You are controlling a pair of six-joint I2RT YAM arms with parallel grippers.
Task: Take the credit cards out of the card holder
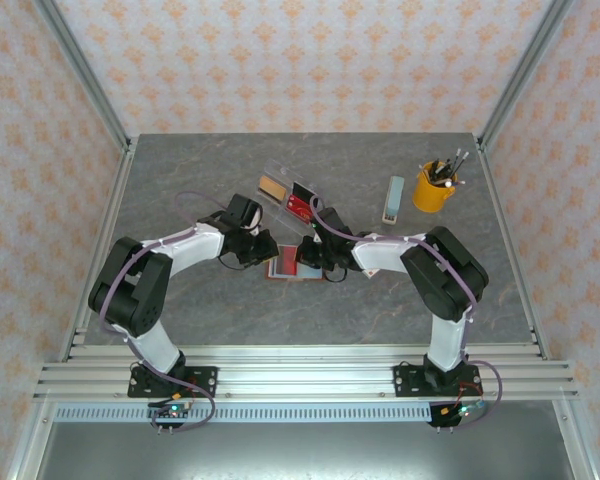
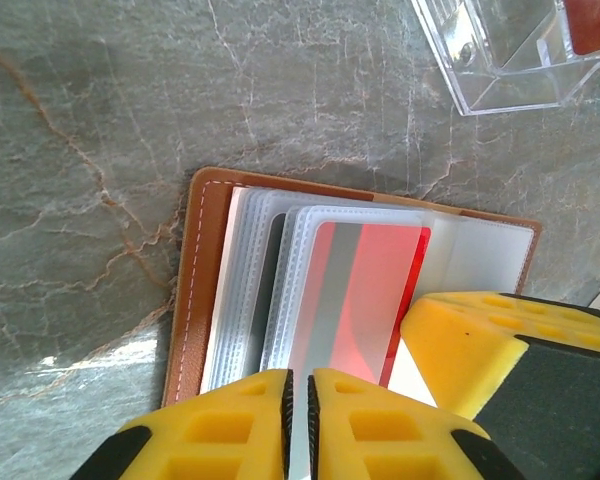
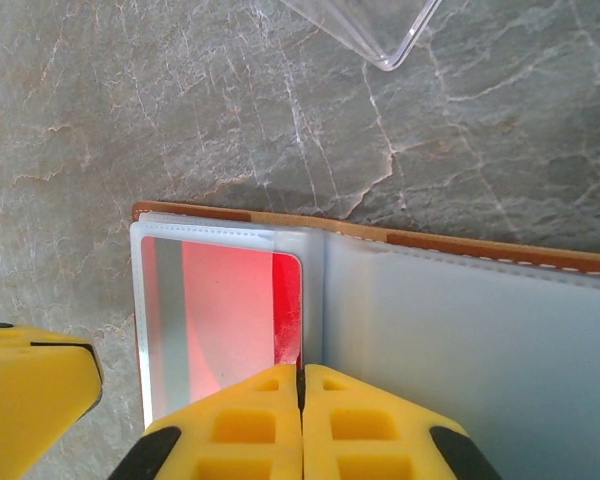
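Note:
The brown leather card holder (image 1: 283, 268) lies open on the table between both arms. Its clear plastic sleeves (image 2: 250, 290) are fanned out. One sleeve holds a red credit card (image 2: 365, 300), whose bare red edge (image 3: 288, 300) sticks out toward the fold. My left gripper (image 2: 298, 400) is closing above the near edge of that sleeve, with a thin slit between the pads. My right gripper (image 3: 301, 385) is shut at the card's exposed edge. In the top view the left gripper (image 1: 263, 247) and right gripper (image 1: 315, 262) nearly meet over the holder.
A clear acrylic tray (image 1: 283, 172) behind the holder holds a tan card (image 1: 272, 186) and a red card (image 1: 300, 205). A yellow cup of pens (image 1: 435, 190) stands at the back right. A pale blue-grey strip (image 1: 393, 199) lies beside it.

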